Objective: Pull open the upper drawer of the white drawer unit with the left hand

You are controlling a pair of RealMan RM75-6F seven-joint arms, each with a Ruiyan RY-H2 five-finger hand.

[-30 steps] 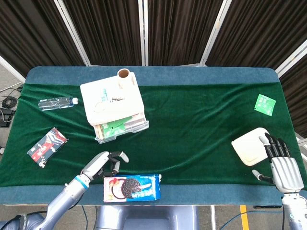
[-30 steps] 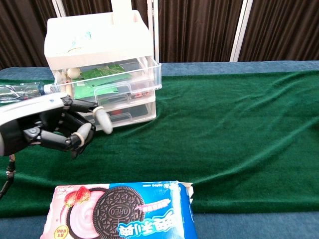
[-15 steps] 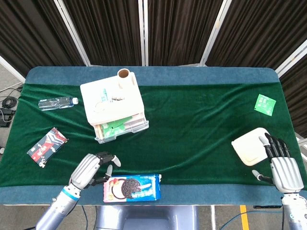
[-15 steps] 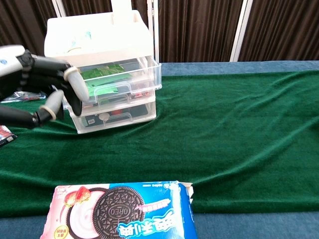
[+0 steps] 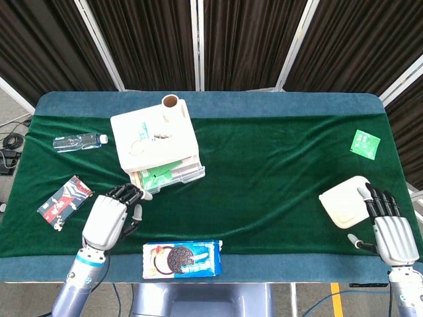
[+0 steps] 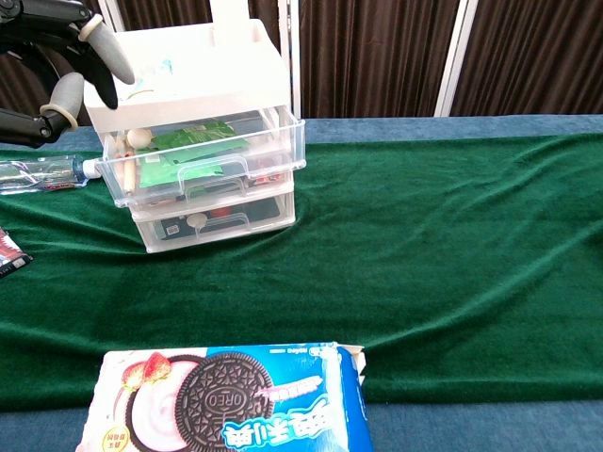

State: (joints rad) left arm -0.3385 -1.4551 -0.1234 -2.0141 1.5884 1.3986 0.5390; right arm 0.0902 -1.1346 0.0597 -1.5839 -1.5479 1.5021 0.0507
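Overhead, left robot hand (image 5: 109, 214) partly curled, empty, chest view shows fingertips (image 6: 104, 42) only

A clear water bottle (image 5: 79, 140) lies at the left of the green cloth (image 5: 277, 172). Below it sits a patterned packet (image 5: 64, 201). An Oreo box (image 5: 182, 259) lies at the bottom edge. A small green packet (image 5: 365, 143) sits at upper right, a white container (image 5: 344, 202) at lower right.
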